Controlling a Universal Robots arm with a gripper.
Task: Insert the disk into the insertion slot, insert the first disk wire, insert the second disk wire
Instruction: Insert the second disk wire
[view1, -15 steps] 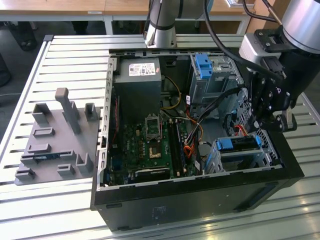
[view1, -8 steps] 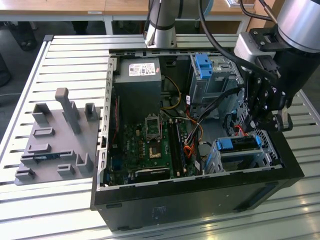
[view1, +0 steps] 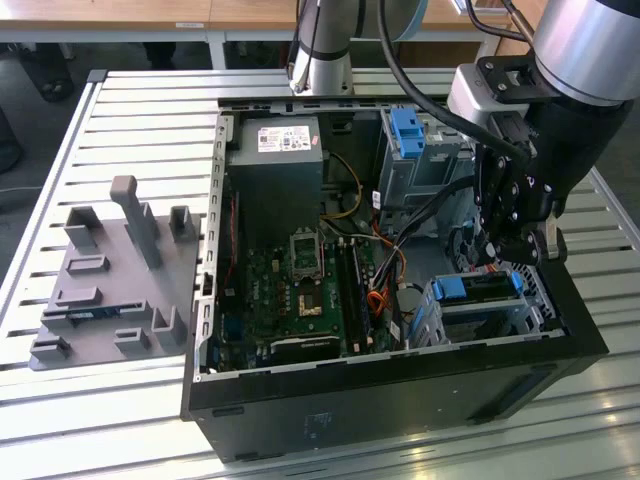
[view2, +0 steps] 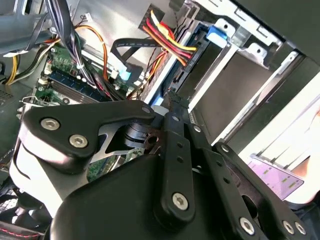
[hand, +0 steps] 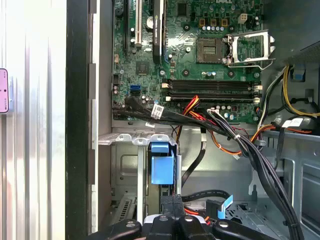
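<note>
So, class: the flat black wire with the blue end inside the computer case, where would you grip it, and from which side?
Take the flat black wire at its blue end, pinching across the broad flat faces, coming in through the open side of the case. The end looks stiff; the wire behind it curves and would probably flex. Orange wires lie close beside it.

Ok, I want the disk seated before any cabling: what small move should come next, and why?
Probably a short, gentle push along the insertion slot: the end effector sits right at the disk, which lies in it, and I cannot tell that it is fully home.
</note>
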